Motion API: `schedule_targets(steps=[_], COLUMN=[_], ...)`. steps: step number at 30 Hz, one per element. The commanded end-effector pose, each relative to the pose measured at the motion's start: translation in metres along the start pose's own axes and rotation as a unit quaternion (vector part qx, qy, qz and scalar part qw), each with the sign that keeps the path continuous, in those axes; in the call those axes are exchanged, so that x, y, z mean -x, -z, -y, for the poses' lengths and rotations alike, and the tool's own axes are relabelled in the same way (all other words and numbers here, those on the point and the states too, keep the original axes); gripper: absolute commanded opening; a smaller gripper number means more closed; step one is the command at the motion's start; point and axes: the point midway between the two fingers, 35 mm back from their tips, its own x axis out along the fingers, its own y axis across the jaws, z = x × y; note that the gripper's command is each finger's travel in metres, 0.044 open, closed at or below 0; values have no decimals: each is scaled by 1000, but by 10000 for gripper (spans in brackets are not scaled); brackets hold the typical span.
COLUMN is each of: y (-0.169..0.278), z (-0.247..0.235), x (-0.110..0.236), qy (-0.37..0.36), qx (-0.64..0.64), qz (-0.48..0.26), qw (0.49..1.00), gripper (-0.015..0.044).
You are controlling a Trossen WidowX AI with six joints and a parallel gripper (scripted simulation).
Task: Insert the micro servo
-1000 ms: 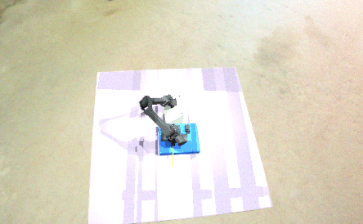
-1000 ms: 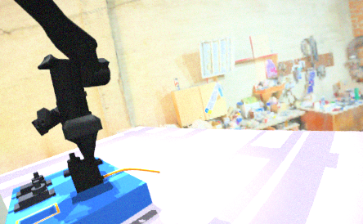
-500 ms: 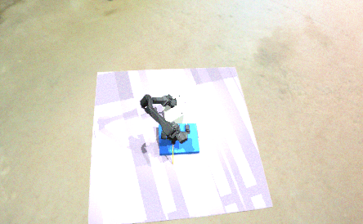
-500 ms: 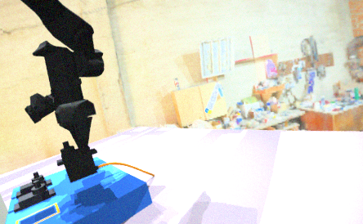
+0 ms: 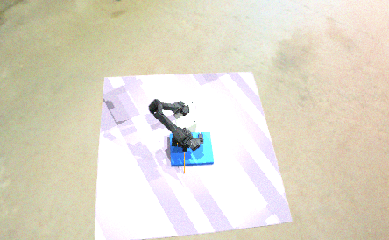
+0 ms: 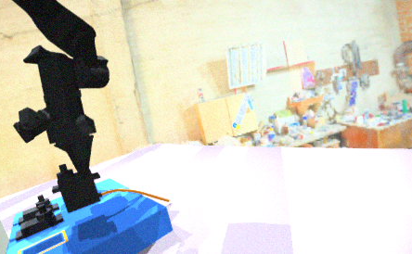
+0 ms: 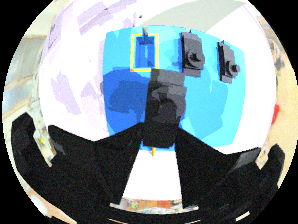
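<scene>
The blue deck [image 5: 202, 159] [image 6: 134, 222] [image 7: 216, 119] lies on the pale mat. My gripper [image 5: 193, 144] [image 6: 77, 187] [image 7: 164, 96] is down over the deck's middle and shut on the black loose micro servo [image 6: 80, 196] [image 7: 166, 123]. The servo is upright at deck level, and I cannot tell whether it still touches the deck. Its orange cable [image 5: 184, 165] [image 6: 135, 193] trails over the deck's edge. The marked empty pocket [image 6: 45, 242] [image 7: 144, 51], outlined in yellow, lies at one end of the deck, apart from the servo. Two mounted black servos [image 6: 38, 214] [image 7: 192, 54] sit beside it.
The white and lilac mat [image 5: 227, 188] [image 6: 305, 195] surrounds the deck, on a concrete floor [image 5: 332, 109]. The arm's white base block [image 5: 193, 120] stands behind the deck. A cluttered workshop wall [image 6: 305, 93] is far off in the exterior view.
</scene>
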Motion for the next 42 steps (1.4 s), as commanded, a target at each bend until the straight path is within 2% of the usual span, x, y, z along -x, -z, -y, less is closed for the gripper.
schedule_targets(steps=[1, 10, 22, 32, 42], y=[0, 2, 2, 2, 2], z=[-11, -24, -24, -24, -24], x=[2, 2, 2, 2, 2], qy=[4, 4, 5, 5, 5], qx=[-4, -22, -218, -383, -537], qz=[-3, -3, -2, -2, -1], qw=[1000, 1000, 976, 924, 844], gripper=[0, 0, 0, 0, 0])
